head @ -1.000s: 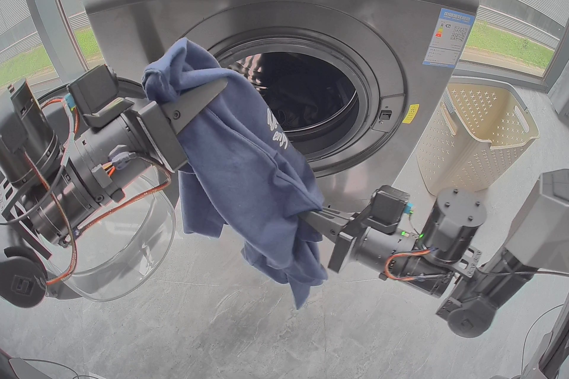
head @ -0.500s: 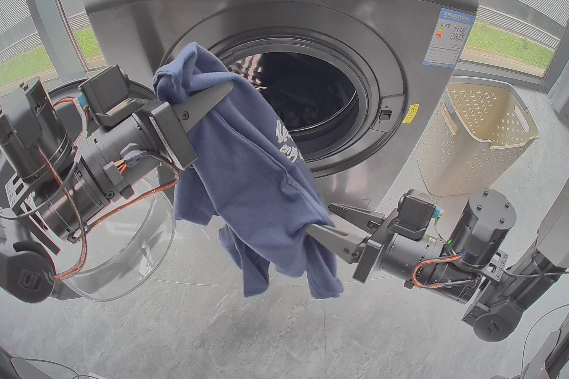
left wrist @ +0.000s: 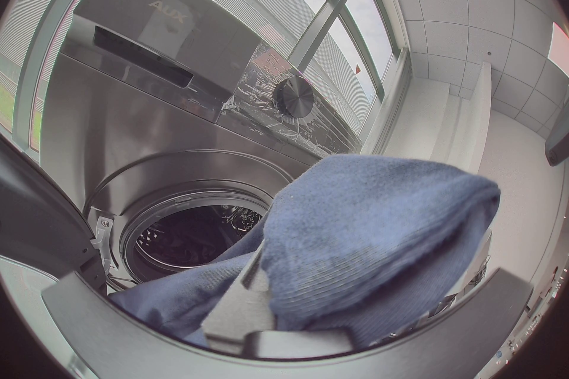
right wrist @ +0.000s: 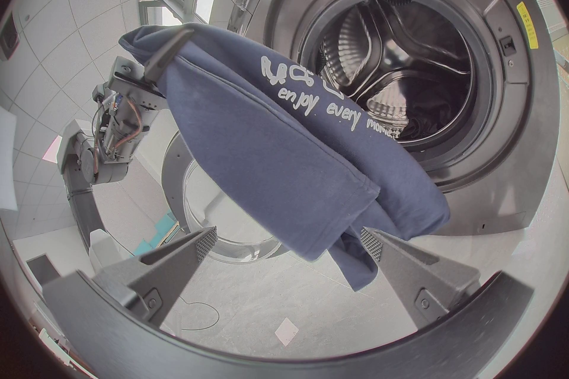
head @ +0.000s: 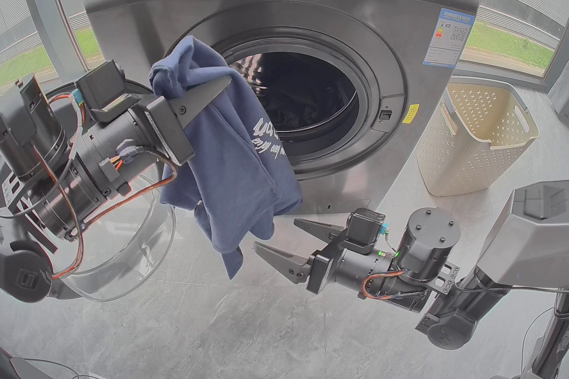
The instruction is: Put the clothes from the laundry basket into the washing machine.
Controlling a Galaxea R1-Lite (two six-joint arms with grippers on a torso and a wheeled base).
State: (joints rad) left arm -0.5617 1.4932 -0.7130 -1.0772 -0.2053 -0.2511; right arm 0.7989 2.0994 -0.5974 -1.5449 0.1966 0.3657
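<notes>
While the left gripper (head: 208, 90) clamps a dark blue cotton T-shirt (head: 237, 173) before the open silver washing machine (head: 355, 25), the right gripper (head: 276, 234) gapes empty below it, over grey marbled floor (head: 237, 327); windows (head: 521, 45) stand behind.

Daylit laundry corner, grey and glazed.
Grey marbled floor (head: 237, 327) fills the lower frame; windows (head: 12, 25) at upper left and upper right show green grass (head: 510, 45) outside.

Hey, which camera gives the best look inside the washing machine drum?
The right wrist view: the drum shows its ribs and the dark laundry inside plainly. The head view looks in too, but dimmer, with the blue shirt covering the opening's left edge. The left wrist view shows a small part of it beyond the shirt.
</notes>
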